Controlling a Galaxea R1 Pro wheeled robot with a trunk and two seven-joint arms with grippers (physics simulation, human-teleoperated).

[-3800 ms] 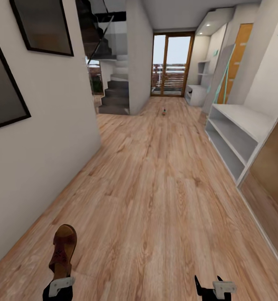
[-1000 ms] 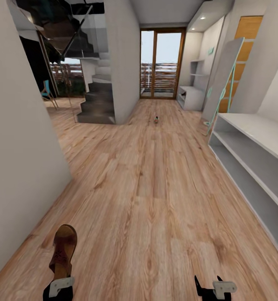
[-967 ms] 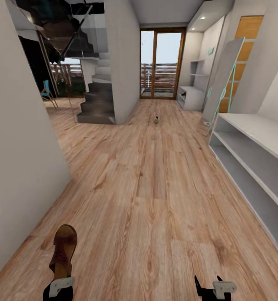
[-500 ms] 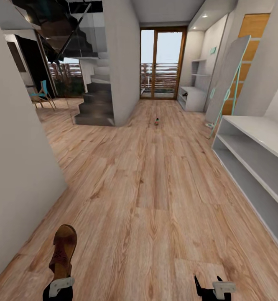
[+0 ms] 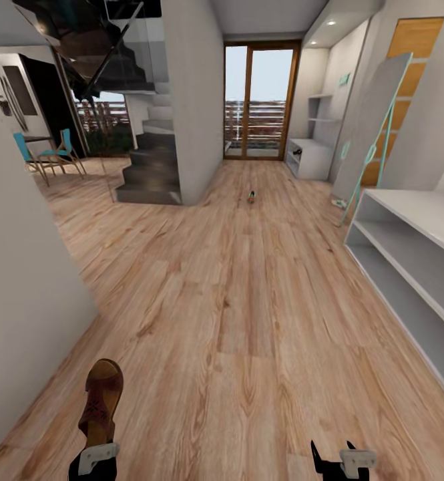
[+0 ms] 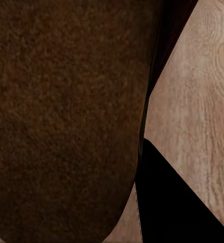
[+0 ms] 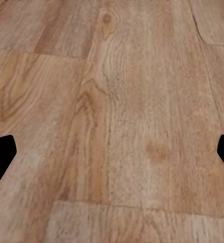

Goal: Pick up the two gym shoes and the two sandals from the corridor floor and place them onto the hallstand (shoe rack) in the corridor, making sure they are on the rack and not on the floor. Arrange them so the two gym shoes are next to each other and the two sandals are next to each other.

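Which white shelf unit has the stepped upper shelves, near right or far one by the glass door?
The far one beside the glass door: small stepped shelves rise above its bench. The near right unit shows just a flat top over open shelves.

sandal (image 5: pixel 100 403) was held at near left in left gripper (image 5: pixel 96 455) | low shelf unit (image 5: pixel 408 267) stood right | gym shoe (image 5: pixel 251 196) lay far ahead on corridor floor (image 5: pixel 248 321)

The sandal (image 5: pixel 101 402) is dark brown with a lighter brown footbed, the corridor floor (image 5: pixel 248 321) is light brown wood-grain plank, the low shelf unit (image 5: pixel 408 267) is pale grey-white, and the chairs (image 5: pixel 45 153) are turquoise.
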